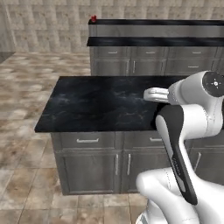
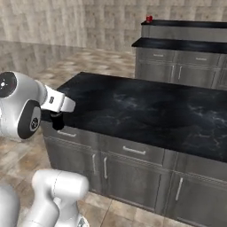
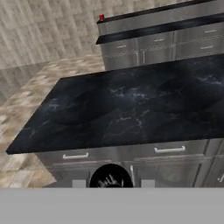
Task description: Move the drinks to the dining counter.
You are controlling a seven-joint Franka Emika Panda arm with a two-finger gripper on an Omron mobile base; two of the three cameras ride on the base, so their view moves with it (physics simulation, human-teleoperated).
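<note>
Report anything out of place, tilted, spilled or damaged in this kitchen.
Nothing is spilled, tipped or broken. A red can stands upright at the left end of the dining counter's raised ledge. The gripper holds a dark bottle.

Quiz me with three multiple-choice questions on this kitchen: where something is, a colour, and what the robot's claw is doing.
1. Where does the red can stand?
A) on the floor
B) on the raised ledge of the far counter
C) in a drawer

2. What colour is the top of the near block?
A) white
B) black with pale veins
C) wooden brown

3. What is the gripper doing?
A) open and empty
B) closed on a red can
C) closed on a dark bottle

Answers: B, the can tops the ledge's left end; B, the stone is glossy black; C, the hand view shows the bottle's dark round top between the finger tips.
</note>
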